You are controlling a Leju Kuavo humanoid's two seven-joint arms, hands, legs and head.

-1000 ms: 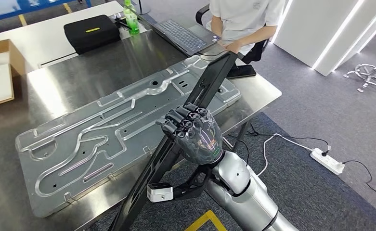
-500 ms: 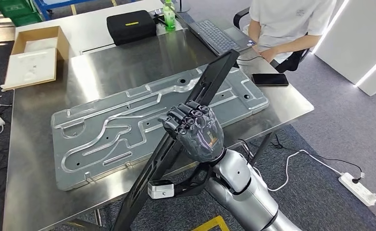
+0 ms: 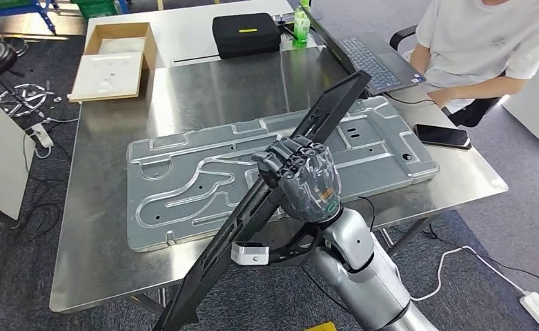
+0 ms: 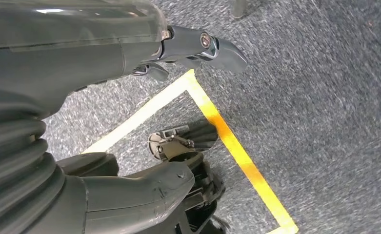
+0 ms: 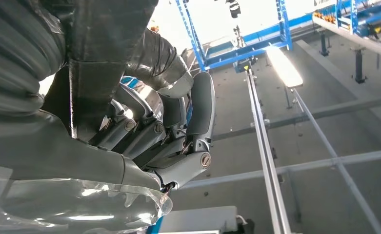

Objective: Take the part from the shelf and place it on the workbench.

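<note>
A: Where is the part [image 3: 280, 196]?
B: Long black bar, gripped mid-length by the right hand [image 3: 306, 183], fingers [image 3: 288, 160] clamped around it, slanting above the grey stamped panel [image 3: 183, 186] on the surface [image 3: 101, 227].
A: Why slanted?
B: Likely to carry its length across the panel.
A: Left hand [image 4: 130, 44]?
B: Hanging over the floor; finger state unclear.

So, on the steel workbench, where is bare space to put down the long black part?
Bare steel on the workbench lies left of the grey embossed plate, and behind it toward the black case. The near edge is only a thin strip. Crowded: the far right corner, with laptop and phone. The right hand grips the black part.
</note>
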